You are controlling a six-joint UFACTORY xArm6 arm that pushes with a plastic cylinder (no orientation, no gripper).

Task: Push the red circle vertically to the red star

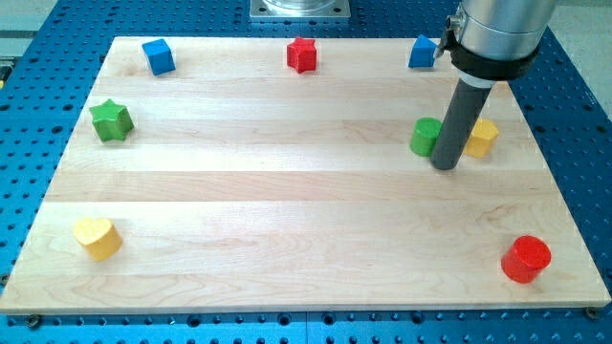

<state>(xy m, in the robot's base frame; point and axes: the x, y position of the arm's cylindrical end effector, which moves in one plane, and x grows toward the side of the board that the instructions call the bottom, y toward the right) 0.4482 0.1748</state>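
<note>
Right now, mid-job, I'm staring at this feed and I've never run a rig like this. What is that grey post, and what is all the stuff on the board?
The post is my arm's end: a straight dark rod, no gripper, so nothing is held. It only pushes.

There is one camera view, looking down at a wooden board on a blue perforated table.

My tip rests between a green block and a yellow block.

The red circle sits at the view's bottom right, the red star at the top centre.

Also there: a blue cube, another blue block, a green star, a yellow heart.
</note>
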